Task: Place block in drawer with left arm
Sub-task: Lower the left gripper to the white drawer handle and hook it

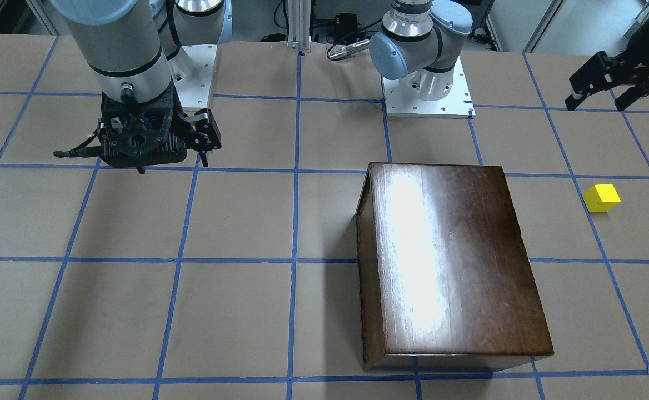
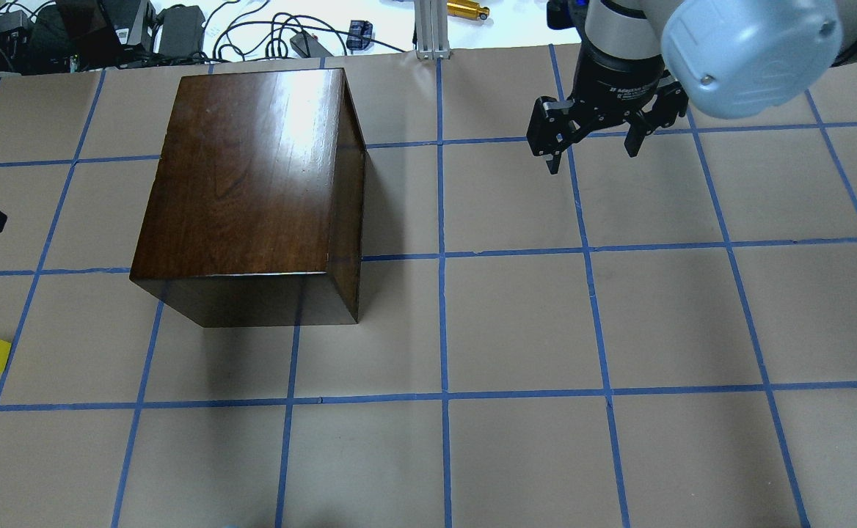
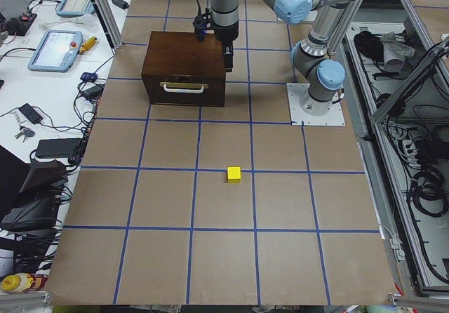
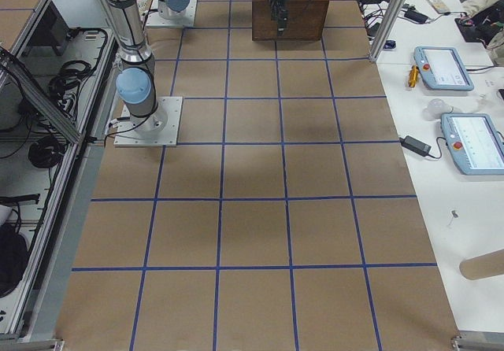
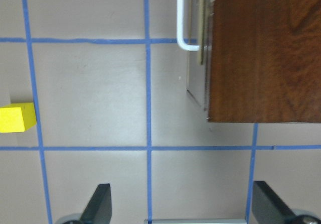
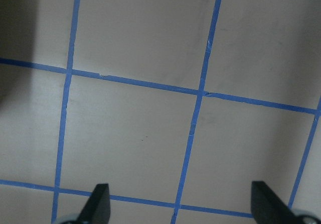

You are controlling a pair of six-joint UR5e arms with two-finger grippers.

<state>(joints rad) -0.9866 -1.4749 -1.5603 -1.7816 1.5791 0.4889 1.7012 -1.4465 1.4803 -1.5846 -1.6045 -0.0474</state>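
We find the block (image 5: 16, 118) at the left edge, up-left of the left gripper (image 5: 181, 189) (well apart). The gripper is spread wide.

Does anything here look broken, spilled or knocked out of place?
Nothing stands out. The wooden box sits upright with its drawer shut, the yellow block lies alone on the table, and the left hand and right hand hang open, empty.

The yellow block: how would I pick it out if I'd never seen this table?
Find the big dark wooden box on the blue-gridded table. Out from its white-handled side, well apart from it, lies the block. It is a small bright yellow cube, the only yellow thing on that brown surface.
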